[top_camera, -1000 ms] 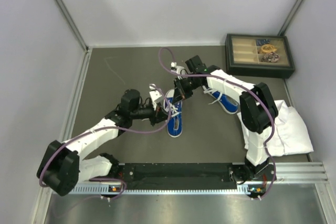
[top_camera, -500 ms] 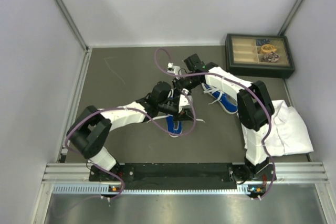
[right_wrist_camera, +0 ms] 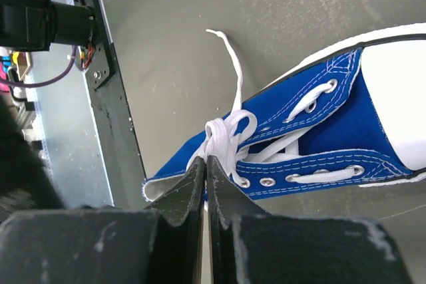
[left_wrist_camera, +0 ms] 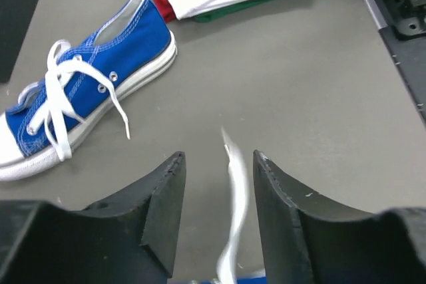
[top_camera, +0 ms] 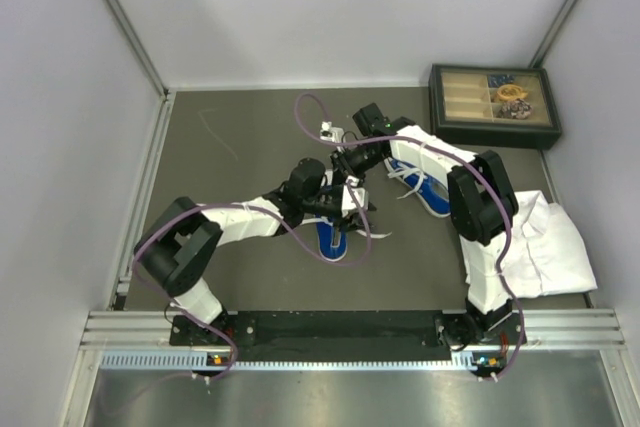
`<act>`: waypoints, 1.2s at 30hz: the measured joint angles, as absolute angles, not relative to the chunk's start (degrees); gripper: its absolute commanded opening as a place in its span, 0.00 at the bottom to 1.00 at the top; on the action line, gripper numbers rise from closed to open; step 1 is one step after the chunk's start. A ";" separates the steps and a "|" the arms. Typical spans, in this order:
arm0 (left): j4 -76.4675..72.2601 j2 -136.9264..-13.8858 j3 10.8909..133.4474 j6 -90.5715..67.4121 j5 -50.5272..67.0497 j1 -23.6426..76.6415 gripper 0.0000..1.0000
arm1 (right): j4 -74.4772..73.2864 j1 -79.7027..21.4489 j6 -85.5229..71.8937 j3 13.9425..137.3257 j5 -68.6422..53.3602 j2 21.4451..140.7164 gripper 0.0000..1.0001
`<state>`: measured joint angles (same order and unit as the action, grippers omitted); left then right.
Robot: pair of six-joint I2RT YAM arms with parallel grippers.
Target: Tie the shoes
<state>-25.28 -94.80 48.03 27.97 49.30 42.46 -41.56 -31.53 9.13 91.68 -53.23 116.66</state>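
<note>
From above, compartment box (top_camera: 490, 135) at two o'clock, contents too small to name, near shoe (top_camera: 335, 239) half hidden at centre of worktop (top_camera: 250, 147), left wrist, left tool (left_wrist_camera: 218, 156) apart around a blurred lace (left_wrist_camera: 234, 177), far shoe (left_wrist_camera: 86, 91) at ten o'clock, right wrist, right tool (right_wrist_camera: 205, 159) clamped on near shoe's lace loop (right_wrist_camera: 223, 132)
</note>
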 measured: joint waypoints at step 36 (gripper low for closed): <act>-0.58 -78.83 33.36 48.62 46.63 30.13 0.05 | -40.18 -32.01 5.93 91.55 -54.41 116.66 0.00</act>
